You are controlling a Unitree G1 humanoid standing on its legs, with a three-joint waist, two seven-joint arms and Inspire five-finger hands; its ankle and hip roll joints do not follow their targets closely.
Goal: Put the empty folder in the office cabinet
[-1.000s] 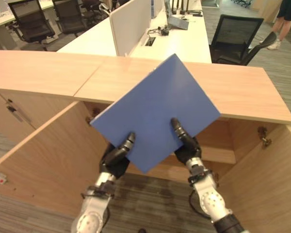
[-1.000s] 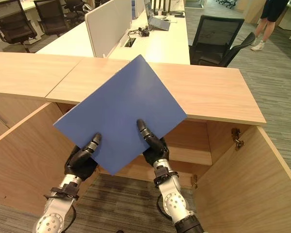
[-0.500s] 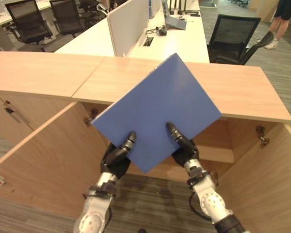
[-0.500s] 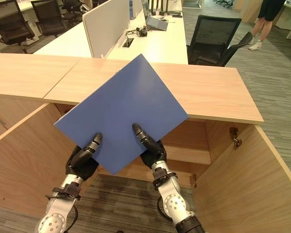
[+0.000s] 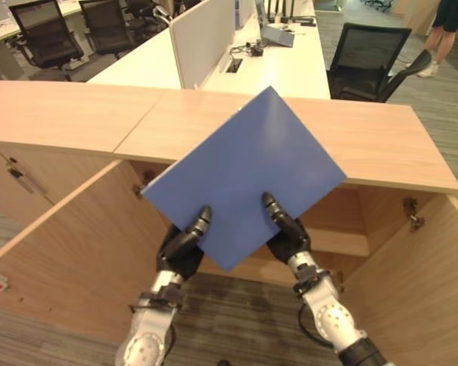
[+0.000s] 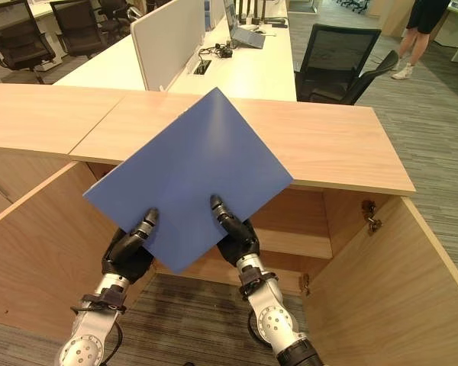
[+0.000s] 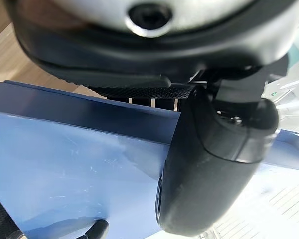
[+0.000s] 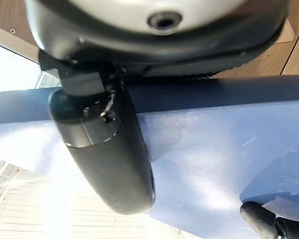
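A flat blue folder (image 5: 248, 171) hangs in the air in front of the wooden office cabinet (image 5: 382, 145), turned like a diamond with one corner up. My left hand (image 5: 185, 245) pinches its lower left edge, thumb (image 7: 214, 164) on the top face. My right hand (image 5: 285, 231) is closing on its lower right edge, thumb (image 8: 104, 149) over the blue face (image 8: 204, 149). Both cabinet doors stand open: the left door (image 5: 69, 252) and the right door (image 5: 420, 297). Behind the folder's lower corner lies an inner shelf (image 5: 343, 242).
A second closed cabinet (image 5: 30, 164) adjoins on the left. Beyond the cabinet top stand white desks with a divider (image 5: 202, 38), black office chairs (image 5: 370, 65) and a person's legs (image 5: 446, 34) at the far right. Grey carpet (image 5: 237, 313) lies below.
The right hand's thumb slid a little leftward along the folder, and the folder tipped slightly; otherwise it stays held in front of the open cabinet.
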